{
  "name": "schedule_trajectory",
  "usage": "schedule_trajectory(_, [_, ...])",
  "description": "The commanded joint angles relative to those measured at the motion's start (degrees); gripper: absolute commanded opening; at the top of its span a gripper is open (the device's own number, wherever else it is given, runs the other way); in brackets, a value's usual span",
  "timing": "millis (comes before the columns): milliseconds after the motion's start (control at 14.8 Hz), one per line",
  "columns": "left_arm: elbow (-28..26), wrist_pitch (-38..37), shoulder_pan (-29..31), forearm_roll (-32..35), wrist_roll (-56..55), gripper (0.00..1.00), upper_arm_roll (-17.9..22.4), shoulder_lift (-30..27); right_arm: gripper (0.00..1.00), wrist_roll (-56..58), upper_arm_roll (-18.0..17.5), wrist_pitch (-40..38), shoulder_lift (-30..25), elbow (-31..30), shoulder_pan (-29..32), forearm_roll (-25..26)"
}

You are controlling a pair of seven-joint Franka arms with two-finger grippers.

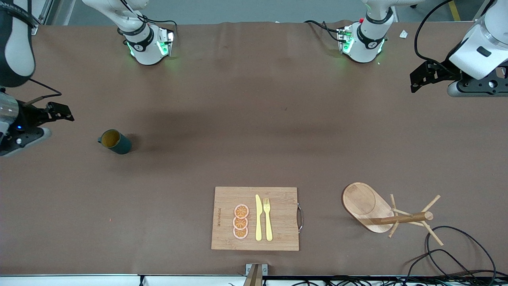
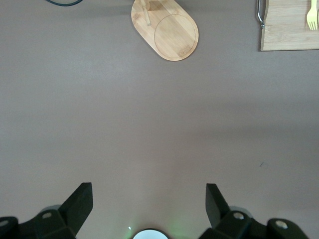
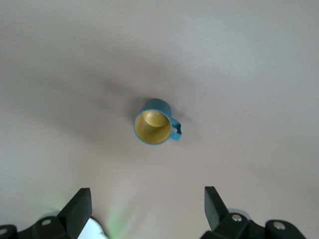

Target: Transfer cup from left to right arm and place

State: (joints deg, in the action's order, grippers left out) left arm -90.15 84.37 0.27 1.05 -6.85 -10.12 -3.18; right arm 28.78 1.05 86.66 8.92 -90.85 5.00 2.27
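Note:
The cup (image 1: pixel 115 142), dark teal with a yellowish inside and a small handle, stands upright on the brown table toward the right arm's end. It also shows in the right wrist view (image 3: pixel 155 122), well apart from the fingers. My right gripper (image 1: pixel 24 137) hangs in the air at the right arm's end of the table, beside the cup, open and empty (image 3: pixel 147 196). My left gripper (image 1: pixel 476 85) hangs over the left arm's end of the table, open and empty (image 2: pixel 149 191), with only bare table under it.
A wooden cutting board (image 1: pixel 278 234) lies near the front edge at mid-table, bearing orange slices (image 1: pixel 241 221), a yellow knife (image 1: pixel 258 218) and a fork (image 1: pixel 268 218). A wooden peg rack (image 1: pixel 408 217) on an oval base (image 2: pixel 167 30) stands toward the left arm's end. Black cables (image 1: pixel 456 254) lie beside it.

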Motion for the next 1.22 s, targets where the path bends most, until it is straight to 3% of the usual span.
schedule_trajectory(0, [-1.1, 0.0, 0.4, -1.0, 0.7, 1.0, 0.1, -1.7, 1.0, -7.5, -0.3, -4.1, -0.1, 4.2, -0.1, 0.0])
schedule_trajectory(339, [-1.1, 0.0, 0.3, -1.0, 0.6, 1.0, 0.1, -1.7, 1.0, -19.3, -0.1, -7.4, 0.4, 9.6, -2.5, 0.4])
schedule_trajectory(1152, [-1.1, 0.4, 0.3, -0.4, 0.4, 1.0, -0.3, -1.7, 1.0, -20.3, 0.4, -9.8, -1.3, 11.6, -2.5, -2.8])
